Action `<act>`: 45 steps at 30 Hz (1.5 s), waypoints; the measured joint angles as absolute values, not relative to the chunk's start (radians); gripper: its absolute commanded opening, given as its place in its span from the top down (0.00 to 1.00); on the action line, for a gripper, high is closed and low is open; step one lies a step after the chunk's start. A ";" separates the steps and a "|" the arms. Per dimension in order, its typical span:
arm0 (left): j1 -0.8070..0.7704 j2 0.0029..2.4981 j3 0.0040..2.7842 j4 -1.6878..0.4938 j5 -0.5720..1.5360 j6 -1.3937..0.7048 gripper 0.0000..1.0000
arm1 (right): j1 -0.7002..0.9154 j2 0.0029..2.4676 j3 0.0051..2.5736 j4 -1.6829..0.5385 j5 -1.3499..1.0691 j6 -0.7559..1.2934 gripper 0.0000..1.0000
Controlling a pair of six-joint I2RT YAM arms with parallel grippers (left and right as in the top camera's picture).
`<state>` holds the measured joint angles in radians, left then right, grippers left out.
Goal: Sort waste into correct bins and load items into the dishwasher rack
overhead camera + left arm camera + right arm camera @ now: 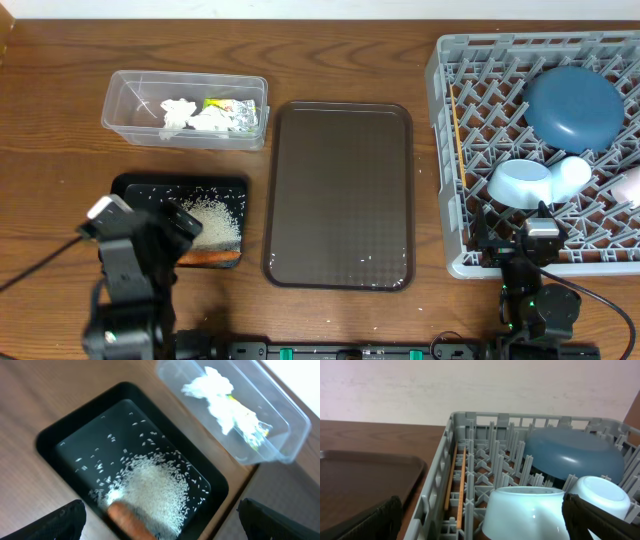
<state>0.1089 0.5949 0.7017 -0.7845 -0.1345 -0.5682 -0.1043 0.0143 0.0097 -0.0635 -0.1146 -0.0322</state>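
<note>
Plainly, left pincer (162,522) spreads wide, empty, over the black tray (50,435); right pincer (480,522) equally spread, empty.

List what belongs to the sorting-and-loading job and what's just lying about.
Job: rice, carrot, tissue, foil wrapper, clear tub, black tray, rack, blue plate, bowl, cup, chopsticks.
Lying about: brown serving tray.

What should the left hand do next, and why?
Probably lower the left gripper to the black tray. It is open and empty, the rice and carrot already lie in that tray, and the tissue sits in the clear tub, so the next thing to grasp seems to be here.
</note>
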 measured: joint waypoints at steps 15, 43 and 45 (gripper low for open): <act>0.044 0.173 0.190 -0.247 -0.042 -0.482 0.00 | -0.104 0.014 0.010 -0.064 -0.115 -0.032 0.01; -0.036 0.012 0.019 -0.028 0.020 -0.262 0.00 | -0.104 0.012 0.009 -0.063 -0.115 -0.032 0.01; -0.036 0.012 0.019 -0.028 0.020 -0.229 0.00 | -0.104 0.012 0.009 -0.063 -0.115 -0.032 0.01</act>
